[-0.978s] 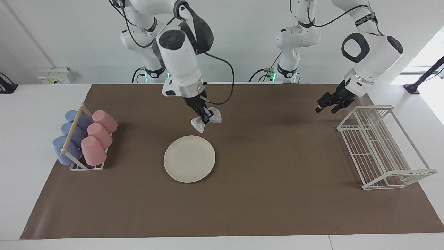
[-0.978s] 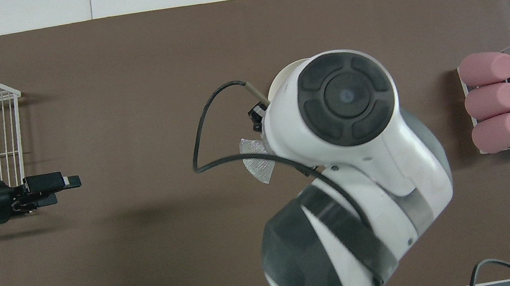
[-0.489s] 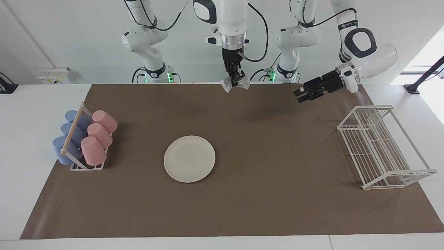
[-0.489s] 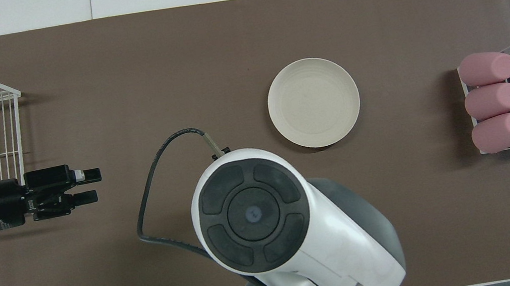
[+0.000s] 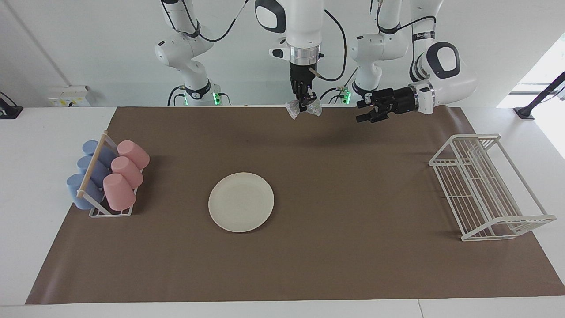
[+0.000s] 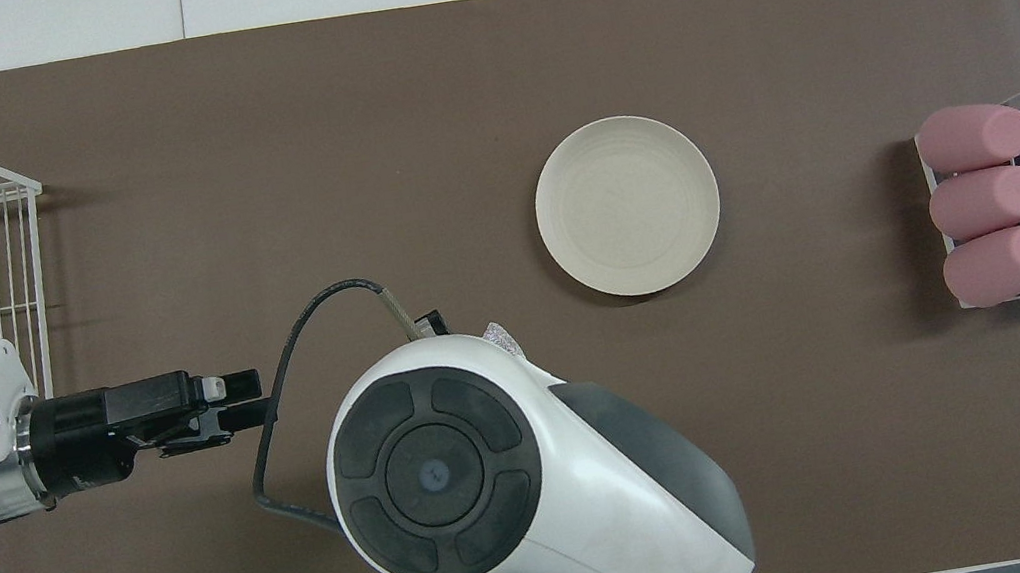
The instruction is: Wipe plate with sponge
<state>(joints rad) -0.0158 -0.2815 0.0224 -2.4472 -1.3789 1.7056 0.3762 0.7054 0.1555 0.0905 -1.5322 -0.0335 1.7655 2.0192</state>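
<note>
The right gripper (image 5: 304, 100) hangs straight down over the mat, well in from the robots' edge, clenched on the sponge (image 5: 303, 109) at its pinched waist, the wad's long axis lying level parallel to that edge. From overhead the arm hides nearly all of it. The plate (image 5: 241, 202) lies flat mid-mat, bare. The left gripper (image 5: 368, 112) hovers beside, pointing sideways toward the sponge, fingers parted.

Bright, even light; soft shadows on the brown mat (image 5: 353, 221); sharp focus throughout.
</note>
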